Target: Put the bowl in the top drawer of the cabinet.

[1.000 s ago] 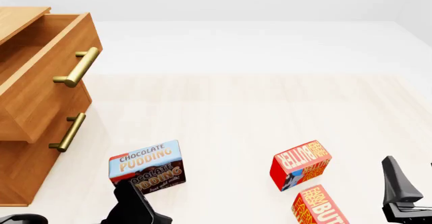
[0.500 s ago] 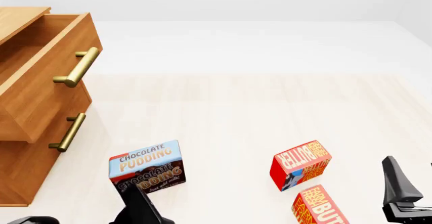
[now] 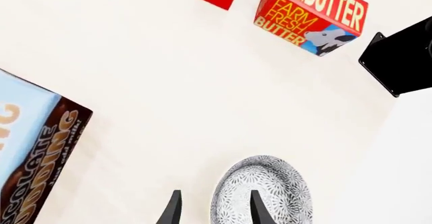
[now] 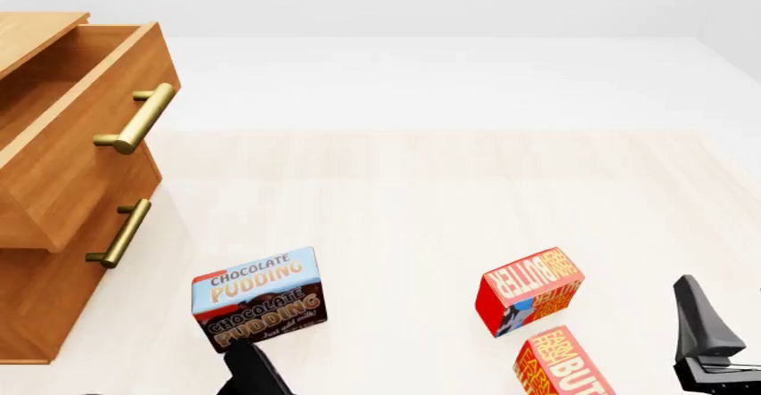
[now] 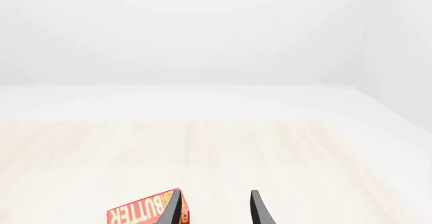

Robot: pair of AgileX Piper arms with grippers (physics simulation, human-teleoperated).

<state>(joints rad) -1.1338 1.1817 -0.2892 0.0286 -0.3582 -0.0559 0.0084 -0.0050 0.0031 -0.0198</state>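
In the left wrist view the grey dotted bowl [image 3: 266,193] rests on the pale floor. My left gripper [image 3: 214,209] is open, with one finger over the bowl's rim and the other outside it. The front view does not show the bowl, only the left gripper [image 4: 255,374] at the bottom edge, just in front of the pudding box. At the left stands the cabinet [image 4: 36,297], its top drawer [image 4: 89,145] pulled open with a brass handle [image 4: 137,119]. My right gripper [image 5: 214,208] is open and holds nothing, and it appears low at the right [image 4: 701,337].
A chocolate pudding box [image 4: 259,299] stands between the left gripper and the cabinet. Two red butter boxes [image 4: 532,290] [image 4: 566,365] lie near the right gripper. The lower drawer [image 4: 66,261] is shut.
The left gripper has sunk toward the bottom edge of the front view, showing less of itself. The right arm, boxes and drawer have not moved.
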